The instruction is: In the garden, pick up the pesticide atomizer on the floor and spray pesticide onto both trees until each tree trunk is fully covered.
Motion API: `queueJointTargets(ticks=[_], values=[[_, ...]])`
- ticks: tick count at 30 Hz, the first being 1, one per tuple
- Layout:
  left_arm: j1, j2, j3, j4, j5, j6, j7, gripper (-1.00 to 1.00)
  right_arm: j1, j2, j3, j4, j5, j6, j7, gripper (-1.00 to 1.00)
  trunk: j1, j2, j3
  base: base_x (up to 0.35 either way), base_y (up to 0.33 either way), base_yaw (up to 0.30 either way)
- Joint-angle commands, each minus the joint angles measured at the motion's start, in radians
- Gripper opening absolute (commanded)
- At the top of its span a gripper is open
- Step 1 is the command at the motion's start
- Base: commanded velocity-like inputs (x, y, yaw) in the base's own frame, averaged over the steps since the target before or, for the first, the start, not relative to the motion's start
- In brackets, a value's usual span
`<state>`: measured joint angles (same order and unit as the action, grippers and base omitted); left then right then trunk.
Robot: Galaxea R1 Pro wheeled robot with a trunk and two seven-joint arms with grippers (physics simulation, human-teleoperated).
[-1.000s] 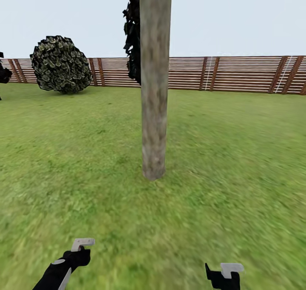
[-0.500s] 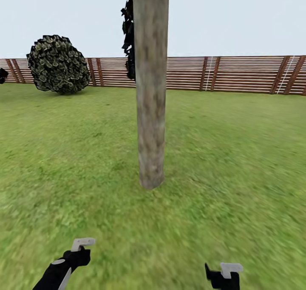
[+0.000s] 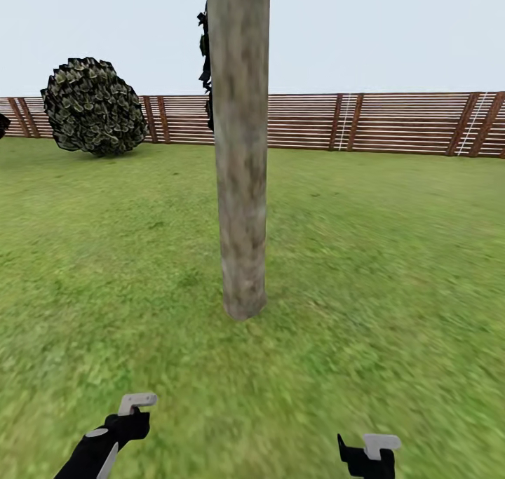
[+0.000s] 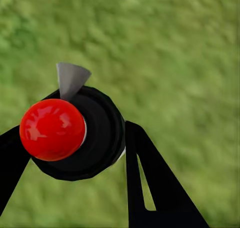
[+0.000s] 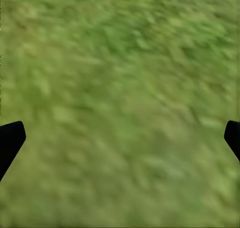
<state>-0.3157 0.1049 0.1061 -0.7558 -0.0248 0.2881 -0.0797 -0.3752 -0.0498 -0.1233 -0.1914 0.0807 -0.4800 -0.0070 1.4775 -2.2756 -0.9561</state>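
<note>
Grass [image 3: 393, 268] round tree trunk [image 3: 240, 184]; left claw [image 4: 75, 153] gripping red-capped atomizer [image 4: 52, 129], right claw [image 5: 120, 138] wide open

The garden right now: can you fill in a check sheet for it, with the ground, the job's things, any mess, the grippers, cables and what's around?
Surface: blurry green grass, no paving stones seen.
Job's things: one tree trunk, mottled grey-tan, upright ahead; the atomizer, black with a red top, sits between the left gripper's fingers.
Clutter: nothing seen.
Grippers: left gripper shut on the atomizer; right gripper open, over bare grass.
Cables: nothing seen.
Surroundings: brown slat fence, round shrub, dark tree behind the trunk, pale sky.
</note>
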Motion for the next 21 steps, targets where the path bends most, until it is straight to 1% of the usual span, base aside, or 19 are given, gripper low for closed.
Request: queueJointTargets(ticks=[1, 3, 5, 7, 8, 9, 10, 12, 13, 14, 15, 17, 18, 20, 21], values=[[0.000, -0.001, 0.003, -0.001, -0.003, 0.006, -0.007, -1.00, -0.001, 0.000, -0.006, 0.000, 0.008, -0.003, 0.000, 1.00, 0.000, 0.000, -0.001, 0.005, -0.006, 0.000], [0.000, 0.001, 0.002, 0.008, -0.006, -0.005, -0.008, -1.00, -0.001, 0.001, 0.015, -0.005, 0.011, -0.003, 0.002, 1.00, 0.000, 0.000, -0.001, 0.002, -0.002, 0.000], [-0.001, 0.005, 0.002, 0.010, -0.007, -0.025, -0.010, -1.00, -0.001, 0.000, 0.048, -0.010, 0.020, -0.003, 0.003, 1.00, 0.000, 0.000, -0.001, 0.000, -0.001, 0.000], [-0.002, 0.009, -0.001, 0.011, -0.010, -0.047, -0.031, -1.00, -0.001, 0.000, 0.112, -0.043, 0.048, -0.002, 0.005, 1.00, 0.000, 0.000, -0.001, 0.000, 0.000, 0.000], [-0.004, 0.011, -0.009, 0.011, -0.016, -0.054, -0.056, -1.00, -0.001, -0.001, 0.151, -0.075, 0.070, -0.002, 0.006, 1.00, 0.000, 0.000, -0.001, 0.000, 0.000, 0.000], [-0.005, 0.016, -0.025, 0.011, -0.028, -0.059, -0.092, -1.00, -0.001, -0.001, 0.190, -0.112, 0.096, 0.000, 0.008, 1.00, 0.000, 0.000, -0.001, 0.000, 0.000, 0.000], [-0.006, 0.025, -0.046, 0.012, -0.050, -0.063, -0.135, -1.00, -0.001, 0.000, 0.228, -0.149, 0.125, 0.003, 0.008, 1.00, 0.000, 0.000, -0.001, 0.000, 0.000, 0.000], [-0.007, 0.049, -0.095, 0.011, -0.107, -0.071, -0.228, -1.00, -0.001, 0.000, 0.295, -0.212, 0.188, 0.018, 0.016, 1.00, 0.000, 0.000, -0.001, 0.000, 0.000, 0.000], [-0.008, 0.059, -0.115, 0.010, -0.138, -0.084, -0.278, -1.00, -0.003, 0.000, 0.318, -0.236, 0.221, 0.036, 0.036, 1.00, 0.000, 0.000, -0.001, 0.000, 0.000, 0.000], [-0.008, 0.067, -0.129, 0.007, -0.166, -0.103, -0.331, -1.00, -0.008, 0.001, 0.334, -0.257, 0.251, 0.063, 0.075, 1.00, 0.000, 0.000, -0.001, 0.000, 0.000, 0.000], [-0.009, 0.069, -0.134, 0.005, -0.179, -0.113, -0.358, -1.00, -0.011, 0.001, 0.340, -0.265, 0.264, 0.078, 0.100, 1.00, 0.000, 0.000, -0.001, 0.000, 0.000, 0.000], [-0.011, 0.076, -0.148, 0.002, -0.236, -0.140, -0.475, -1.00, -0.036, 0.002, 0.353, -0.296, 0.301, 0.140, 0.234, 1.00, 0.000, 0.000, -0.001, 0.000, 0.000, 0.000], [-0.020, 0.078, -0.154, 0.001, -0.298, -0.149, -0.566, -1.00, -0.063, 0.002, 0.358, -0.313, 0.314, 0.180, 0.342, 1.00, 0.000, 0.000, -0.001, 0.000, 0.000, 0.000], [-0.045, 0.080, -0.154, 0.006, -0.400, -0.160, -0.675, -1.00, -0.101, 0.002, 0.361, -0.323, 0.322, 0.213, 0.466, 1.00, 0.000, 0.000, -0.001, 0.000, 0.000, 0.000], [-0.052, 0.080, -0.154, 0.008, -0.424, -0.162, -0.699, -1.00, -0.109, 0.002, 0.361, -0.324, 0.323, 0.218, 0.493, 1.00, 0.000, 0.000, -0.001, 0.000, 0.000, 0.000]])
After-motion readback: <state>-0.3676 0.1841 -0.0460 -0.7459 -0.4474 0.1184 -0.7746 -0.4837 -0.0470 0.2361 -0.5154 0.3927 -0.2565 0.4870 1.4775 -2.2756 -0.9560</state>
